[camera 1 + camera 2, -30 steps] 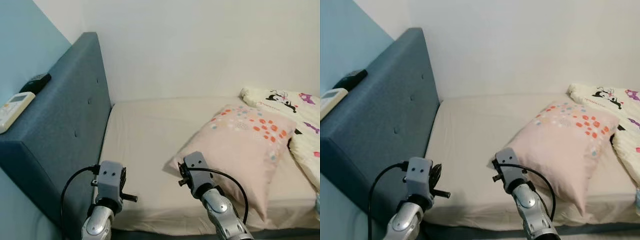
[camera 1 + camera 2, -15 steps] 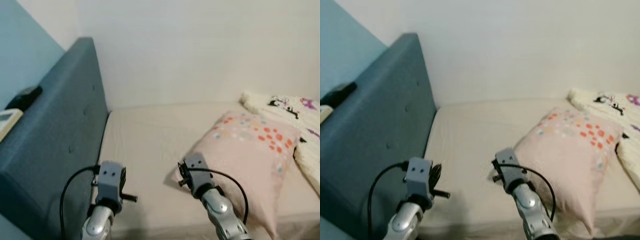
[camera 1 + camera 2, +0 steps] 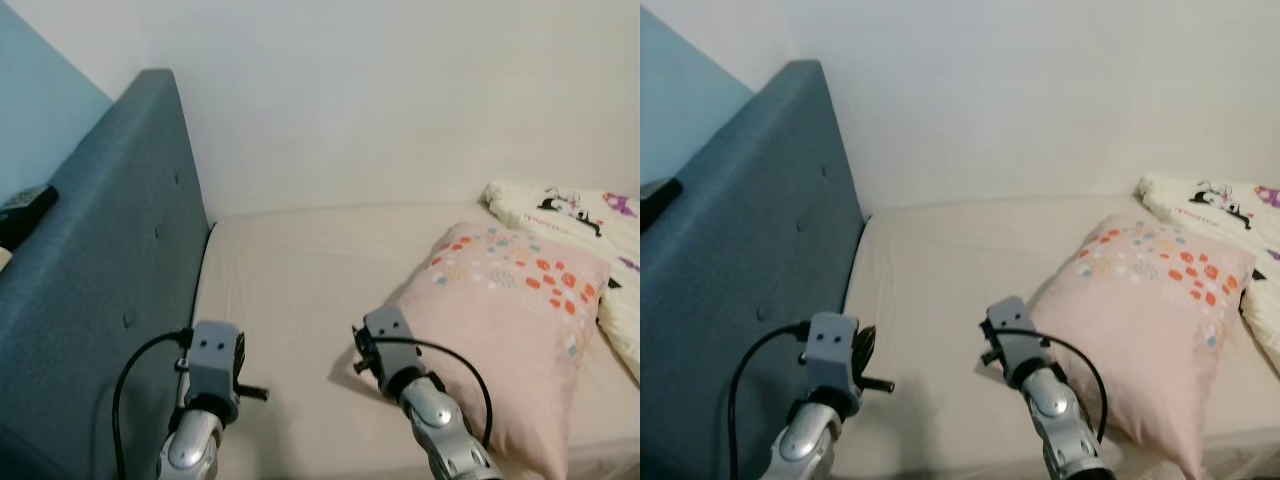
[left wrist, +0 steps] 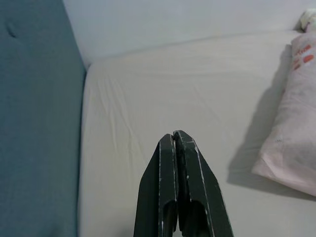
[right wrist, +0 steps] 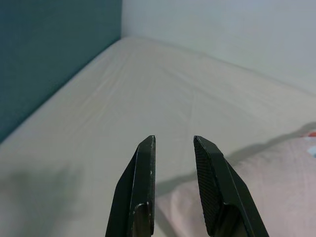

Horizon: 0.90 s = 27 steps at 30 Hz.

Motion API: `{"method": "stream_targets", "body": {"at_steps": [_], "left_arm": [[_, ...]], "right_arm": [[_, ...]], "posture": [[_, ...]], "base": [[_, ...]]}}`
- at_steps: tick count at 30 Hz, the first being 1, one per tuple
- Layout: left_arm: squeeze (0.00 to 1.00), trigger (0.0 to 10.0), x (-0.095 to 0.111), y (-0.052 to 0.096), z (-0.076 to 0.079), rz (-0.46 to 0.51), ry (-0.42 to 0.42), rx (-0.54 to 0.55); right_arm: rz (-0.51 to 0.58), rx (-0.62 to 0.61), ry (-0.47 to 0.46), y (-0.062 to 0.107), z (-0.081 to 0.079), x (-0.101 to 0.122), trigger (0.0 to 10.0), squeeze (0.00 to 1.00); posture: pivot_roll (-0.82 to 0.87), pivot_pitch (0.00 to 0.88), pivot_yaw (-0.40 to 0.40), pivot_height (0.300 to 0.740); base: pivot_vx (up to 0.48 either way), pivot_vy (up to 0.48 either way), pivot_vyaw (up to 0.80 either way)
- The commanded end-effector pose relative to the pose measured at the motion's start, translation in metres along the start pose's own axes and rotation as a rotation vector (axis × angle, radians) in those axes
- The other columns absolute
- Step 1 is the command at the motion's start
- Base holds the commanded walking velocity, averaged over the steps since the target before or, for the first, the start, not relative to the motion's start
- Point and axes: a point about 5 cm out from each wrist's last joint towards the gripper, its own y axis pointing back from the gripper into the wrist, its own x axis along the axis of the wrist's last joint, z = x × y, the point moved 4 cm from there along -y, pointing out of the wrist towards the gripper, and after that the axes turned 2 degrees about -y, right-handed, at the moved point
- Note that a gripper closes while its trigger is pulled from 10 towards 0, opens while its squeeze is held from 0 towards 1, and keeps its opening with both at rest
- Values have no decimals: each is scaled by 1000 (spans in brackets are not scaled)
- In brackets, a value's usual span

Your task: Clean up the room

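Hovering over the bed (image 3: 290, 290), my left gripper (image 4: 176, 138) was clenched tight on nothing, while my right gripper (image 5: 174, 143) had its fingers a little apart, empty, just above the pink pillow (image 3: 510, 320) corner. Bare sheet stretched between pillow and blue headboard (image 3: 110, 260), a patterned blanket (image 3: 570, 205) beyond the pillow

Cream bed (image 3: 300, 280), dotted pink pillow (image 3: 505, 320), patterned quilt (image 3: 580, 215) on it
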Motion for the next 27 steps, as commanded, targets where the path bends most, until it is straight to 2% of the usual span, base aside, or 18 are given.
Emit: {"method": "stream_targets", "body": {"at_steps": [1, 12, 27], "left_arm": [[0, 10000, -6, 3, -3, -20, -14, 8], [0, 10000, -6, 3, -5, -24, -22, 23], [0, 10000, -6, 3, -4, -27, -24, 18]], "right_arm": [[-8, 7, 4, 1, -2, -3, 10000, 0], [-7, 11, 1, 1, -2, -2, 10000, 0], [-13, 8, 1, 1, -2, -4, 10000, 0]], "posture": [[27, 37, -28, 740], [26, 40, -27, 740], [24, 45, -26, 740]], "base": [[0, 0, 0], [0, 0, 0], [0, -402, 0]]}}
